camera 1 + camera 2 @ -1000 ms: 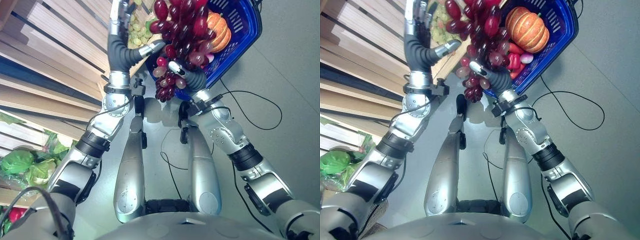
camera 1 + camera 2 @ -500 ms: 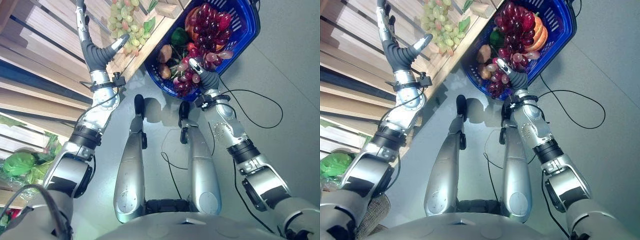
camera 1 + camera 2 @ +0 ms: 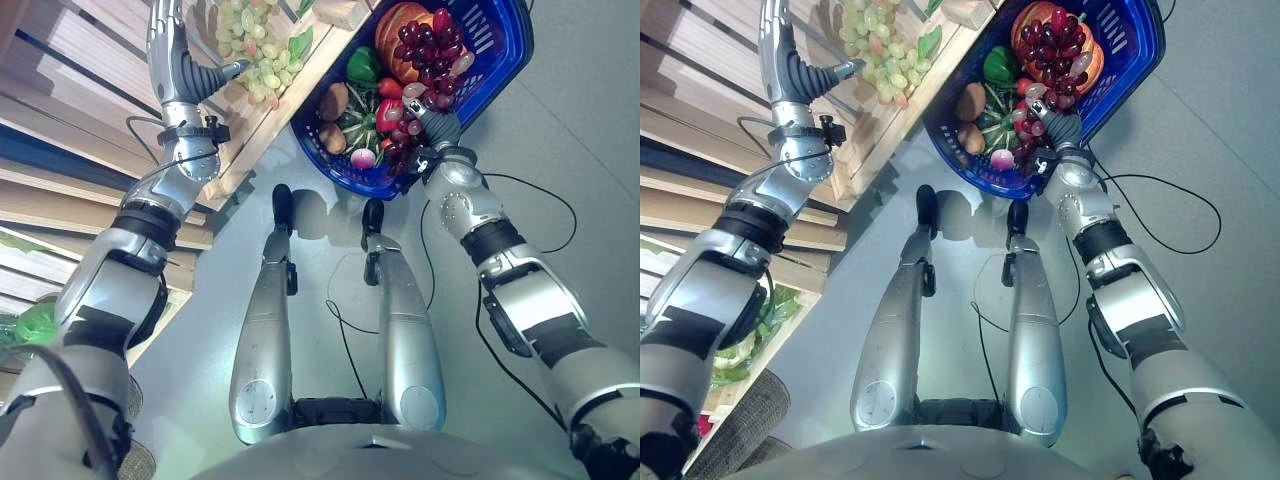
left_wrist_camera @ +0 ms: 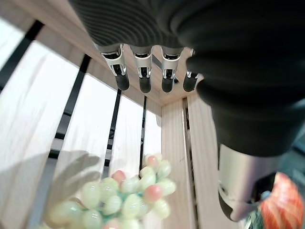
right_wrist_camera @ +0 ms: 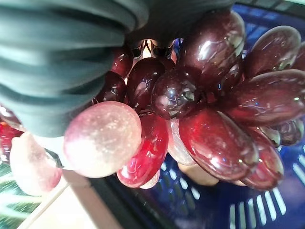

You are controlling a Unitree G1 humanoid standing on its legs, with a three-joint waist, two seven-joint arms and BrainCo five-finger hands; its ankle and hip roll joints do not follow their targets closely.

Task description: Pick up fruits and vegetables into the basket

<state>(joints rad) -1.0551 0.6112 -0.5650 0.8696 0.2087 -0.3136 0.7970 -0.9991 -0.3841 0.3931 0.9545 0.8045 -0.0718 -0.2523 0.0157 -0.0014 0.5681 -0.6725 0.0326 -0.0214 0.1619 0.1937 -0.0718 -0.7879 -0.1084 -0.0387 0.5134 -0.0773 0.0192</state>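
Note:
The blue basket [image 3: 503,55] stands on the floor and holds an orange pumpkin [image 3: 393,22], a green pepper [image 3: 362,66] and other produce. My right hand [image 3: 439,127] reaches over the basket's near side, curled on a bunch of red grapes [image 3: 431,50] that lies across the pumpkin and the other produce. Up close, the red grapes [image 5: 214,133] press against the hand's dark cover [image 5: 57,62]. My left hand [image 3: 183,68] is raised over a wooden crate [image 3: 292,88], fingers [image 4: 143,71] straight and holding nothing. A bunch of green grapes [image 4: 128,191] lies in that crate just past the hand.
Wooden slatted shelves [image 3: 70,90] run along the left side. Leafy greens [image 3: 740,350] lie on a lower shelf at the left, and a woven basket [image 3: 740,435] stands on the floor below it. Grey floor [image 3: 580,150] spreads to the right of the basket.
My right hand has carried the red grapes away from me and down into the basket. My left hand has swung left, off the red grapes, to above the green grapes' crate.

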